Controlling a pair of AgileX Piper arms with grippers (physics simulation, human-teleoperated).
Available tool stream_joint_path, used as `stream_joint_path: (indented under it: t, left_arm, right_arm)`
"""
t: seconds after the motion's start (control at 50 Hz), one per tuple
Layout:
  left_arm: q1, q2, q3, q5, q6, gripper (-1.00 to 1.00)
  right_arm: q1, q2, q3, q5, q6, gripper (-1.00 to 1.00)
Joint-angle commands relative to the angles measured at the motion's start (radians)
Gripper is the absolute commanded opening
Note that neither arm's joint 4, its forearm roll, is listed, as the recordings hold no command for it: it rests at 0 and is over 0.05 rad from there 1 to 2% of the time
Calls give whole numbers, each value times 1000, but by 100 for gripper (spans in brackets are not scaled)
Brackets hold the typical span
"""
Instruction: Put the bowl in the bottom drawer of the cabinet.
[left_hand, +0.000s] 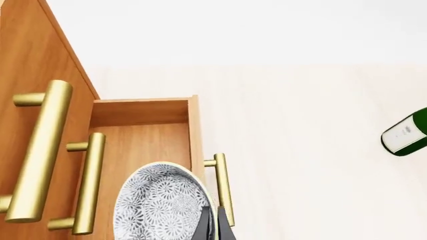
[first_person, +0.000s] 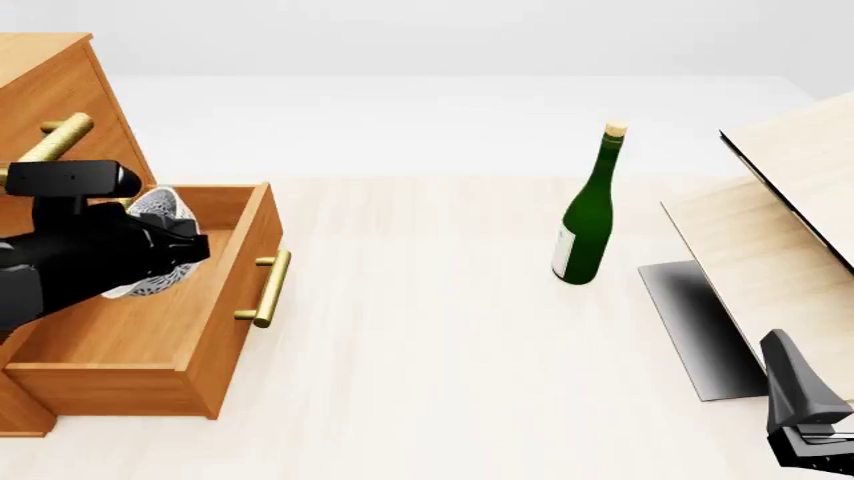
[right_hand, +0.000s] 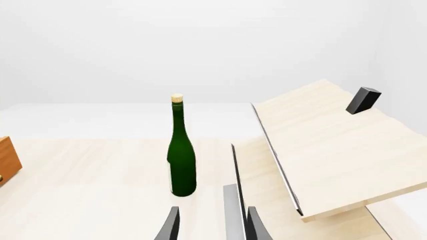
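Bowl (left_hand: 162, 205) hangs pinched at its rim in left gripper (left_hand: 213, 225), directly above open bottom drawer (first_person: 147, 330); right gripper (right_hand: 210, 222) parted, empty

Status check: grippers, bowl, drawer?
Left gripper shut on bowl, over open bottom drawer. Right gripper open, idle. Bottle well clear.

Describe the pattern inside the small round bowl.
Small dark squiggly flecks on white, inside the small round bowl; clearest in the left wrist view.
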Motion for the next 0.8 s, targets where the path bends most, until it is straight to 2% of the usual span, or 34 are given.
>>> stream_joint_path:
  t: [0.02, 0.8]
  left_arm:
    - [10, 14, 11, -9, 8, -100]
    - [74, 36, 87, -56, 35, -100]
  right_arm:
    - [0, 0, 0, 0, 0, 100]
    - [0, 0, 0, 0, 0, 100]
